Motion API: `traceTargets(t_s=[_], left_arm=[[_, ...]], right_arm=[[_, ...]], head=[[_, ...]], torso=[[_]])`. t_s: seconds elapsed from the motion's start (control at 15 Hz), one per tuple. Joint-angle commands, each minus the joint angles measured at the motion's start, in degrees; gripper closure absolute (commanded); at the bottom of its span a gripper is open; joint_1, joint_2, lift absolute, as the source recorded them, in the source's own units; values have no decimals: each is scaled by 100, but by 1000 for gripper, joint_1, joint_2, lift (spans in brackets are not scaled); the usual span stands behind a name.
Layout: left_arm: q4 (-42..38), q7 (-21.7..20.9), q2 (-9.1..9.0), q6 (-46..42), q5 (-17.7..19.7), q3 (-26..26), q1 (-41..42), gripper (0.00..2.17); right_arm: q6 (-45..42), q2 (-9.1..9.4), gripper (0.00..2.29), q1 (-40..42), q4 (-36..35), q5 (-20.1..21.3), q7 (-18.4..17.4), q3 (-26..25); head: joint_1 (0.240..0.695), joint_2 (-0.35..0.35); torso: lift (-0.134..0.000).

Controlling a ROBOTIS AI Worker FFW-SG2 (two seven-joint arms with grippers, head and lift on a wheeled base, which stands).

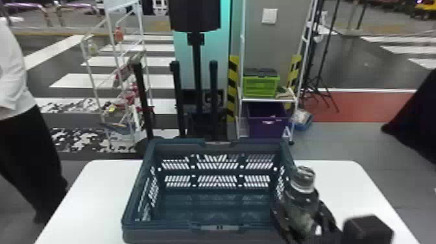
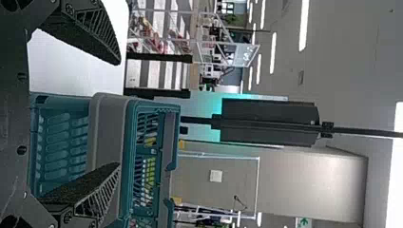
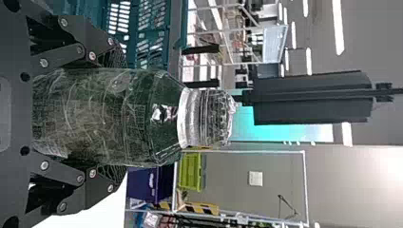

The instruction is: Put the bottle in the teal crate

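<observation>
Currently the right gripper (image 3: 119, 115) clasps the upright bottle (image 1: 300, 202) just right of the crate (image 1: 162, 235); swung across too low, it could clip the rim (image 1: 288, 152) and slip. The left gripper (image 2: 118, 113) gapes empty.

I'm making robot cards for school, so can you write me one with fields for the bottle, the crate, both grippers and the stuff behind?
Bottle: see-through, roughly upright, by the crate's right side
Crate: teal, on a white table
Right gripper: closed around the bottle
Left gripper: fingers apart, nothing between them
Behind: green box above a purple box
Job: bottle not in crate yet
</observation>
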Motion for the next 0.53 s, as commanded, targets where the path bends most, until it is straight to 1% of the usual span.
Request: traceTargets(t_s=[0.0,0.13,0.27,0.47], left_arm=[[15,8,-3,-43,0,10,15,124],[41,8,-3,-43,0,10,15,124],[59,8,-12,-43,0,10,6,124],[59,8,-38,-43,0,10,6,124]], right_arm=[[1096,-4,2290,-739,3,5,-28,204],[1746,5,2290,-1258,91,-3,-54,371],[2555,14,2290,-1934,337,-100,-54,600],[3838,93,2290,-2875,864,-416,-54,846]], head=[[499,0],[499,0],[499,0],[499,0]], torso=[[0],[0],[0],[0]])
